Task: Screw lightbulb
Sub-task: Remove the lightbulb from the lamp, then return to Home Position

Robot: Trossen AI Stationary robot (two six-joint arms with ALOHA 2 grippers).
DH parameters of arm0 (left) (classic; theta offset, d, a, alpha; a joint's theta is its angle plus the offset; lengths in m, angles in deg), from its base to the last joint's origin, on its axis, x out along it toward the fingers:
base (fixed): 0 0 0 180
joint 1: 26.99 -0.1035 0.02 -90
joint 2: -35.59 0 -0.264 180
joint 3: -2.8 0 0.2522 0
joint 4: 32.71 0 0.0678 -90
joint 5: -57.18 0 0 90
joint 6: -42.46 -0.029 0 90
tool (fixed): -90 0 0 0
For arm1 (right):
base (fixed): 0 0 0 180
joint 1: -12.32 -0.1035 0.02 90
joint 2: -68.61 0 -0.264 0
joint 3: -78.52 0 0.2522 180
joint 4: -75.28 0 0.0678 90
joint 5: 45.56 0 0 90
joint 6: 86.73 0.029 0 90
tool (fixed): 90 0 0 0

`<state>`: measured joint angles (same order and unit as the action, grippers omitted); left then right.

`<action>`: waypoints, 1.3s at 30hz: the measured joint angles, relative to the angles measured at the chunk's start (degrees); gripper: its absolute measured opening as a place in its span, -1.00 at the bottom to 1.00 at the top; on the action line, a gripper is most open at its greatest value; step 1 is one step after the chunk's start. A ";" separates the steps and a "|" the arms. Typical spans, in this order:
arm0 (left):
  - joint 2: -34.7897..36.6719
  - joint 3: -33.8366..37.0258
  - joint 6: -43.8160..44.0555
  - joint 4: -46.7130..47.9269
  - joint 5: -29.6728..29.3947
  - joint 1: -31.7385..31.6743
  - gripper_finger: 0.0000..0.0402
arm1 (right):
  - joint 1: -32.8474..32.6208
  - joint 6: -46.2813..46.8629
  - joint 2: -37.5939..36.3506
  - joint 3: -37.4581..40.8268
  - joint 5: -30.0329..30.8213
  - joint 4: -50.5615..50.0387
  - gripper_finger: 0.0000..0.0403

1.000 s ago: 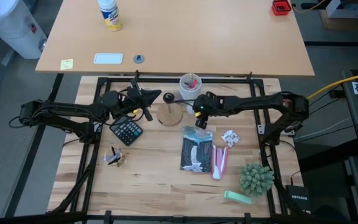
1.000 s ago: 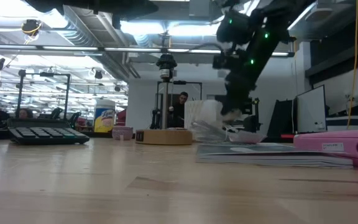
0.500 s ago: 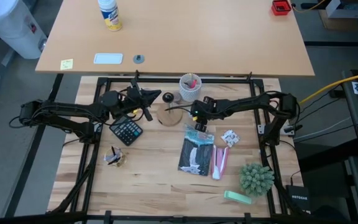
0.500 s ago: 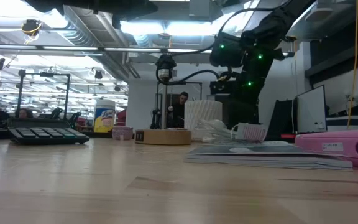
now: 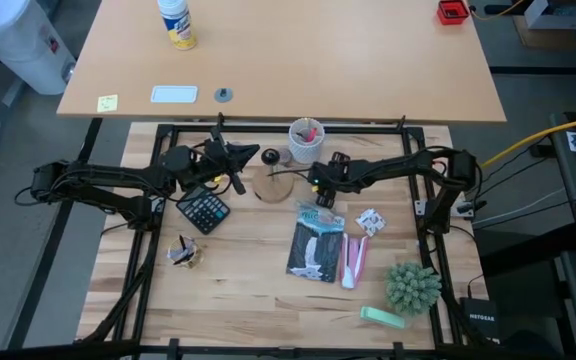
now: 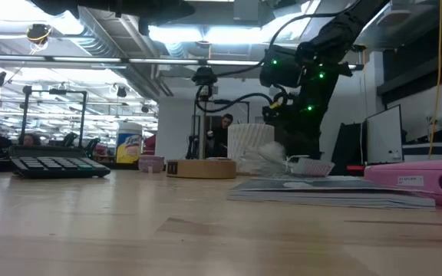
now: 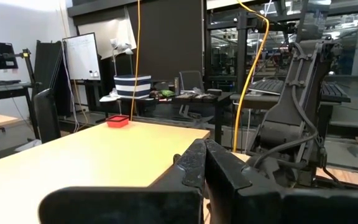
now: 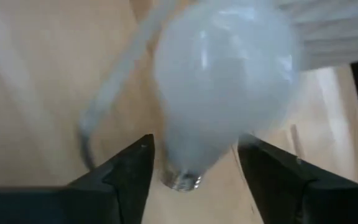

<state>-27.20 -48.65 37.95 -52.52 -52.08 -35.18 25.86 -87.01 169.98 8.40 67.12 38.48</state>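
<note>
The lightbulb (image 8: 222, 81), white and frosted with a silvery screw base (image 8: 180, 180), fills the right wrist view. My right gripper (image 8: 194, 149) is open, slanting down, one finger on each side of the bulb's narrow neck. In the high view my right gripper (image 5: 318, 193) hides the bulb, just right of the round wooden stand (image 5: 273, 185) with its black socket post (image 5: 270, 157). My left gripper (image 5: 245, 160) hovers shut, level, to the left of the socket. My right gripper has its fingers (image 8: 129, 171) close on both sides of the bulb's neck (image 8: 188, 149), coming from above at a slant. I cannot tell whether they touch it or what the bulb rests on.
A white cup (image 5: 305, 138) with red items stands behind the stand. A calculator (image 5: 203, 210) lies left, a black packet (image 5: 313, 245) and a pink case (image 5: 354, 260) in front of my right gripper, a green spiky ball (image 5: 413, 287) at the near right.
My right gripper has sunk toward the table and tipped more steeply down, shifting slightly away from the wooden stand.
</note>
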 joint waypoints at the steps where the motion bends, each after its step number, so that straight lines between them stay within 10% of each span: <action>1: 0.00 0.00 0.00 -0.03 0.00 0.00 -0.99 | 0.01 0.01 -0.25 0.00 0.07 -0.84 0.20; 16: 2.23 0.02 0.00 -0.06 0.00 0.02 -0.99 | -0.06 1.86 -3.04 -9.13 -5.83 -19.33 0.32; 29: 22.77 0.02 0.38 16.50 0.02 0.02 -0.99 | -0.04 0.58 -25.62 -11.76 -5.79 -20.51 0.32; 39: 36.16 7.28 6.39 40.18 4.00 2.74 -0.99 | 0.01 5.22 -51.93 10.82 -5.35 -1.46 0.32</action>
<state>8.96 -41.37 44.34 -12.34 -48.08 -32.44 25.87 -81.79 118.05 19.22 61.76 37.02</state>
